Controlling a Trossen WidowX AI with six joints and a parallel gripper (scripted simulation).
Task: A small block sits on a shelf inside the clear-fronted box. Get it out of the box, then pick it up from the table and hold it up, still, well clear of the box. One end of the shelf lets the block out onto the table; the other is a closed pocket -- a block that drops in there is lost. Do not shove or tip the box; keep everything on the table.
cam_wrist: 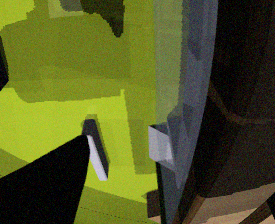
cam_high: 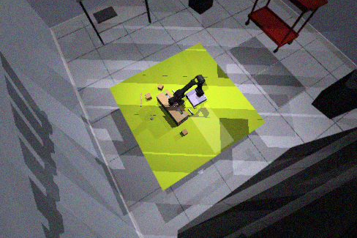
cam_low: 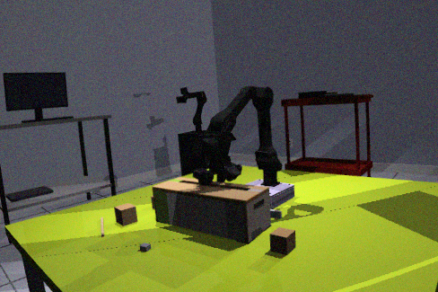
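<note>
The gripper (cam_low: 217,173) is held just above the box (cam_low: 211,207) top, fingers apart, nothing between them. The block is not clearly made out.

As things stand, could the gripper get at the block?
That can't be told. The open, empty gripper sits over the box's top, but the block is not clearly made out, so neither is where it lies relative to the box.

The desk (cam_low: 368,251) is bright yellow-green. The box (cam_low: 211,207) has a tan top and grey sides. The arm (cam_low: 251,116) is black.
</note>
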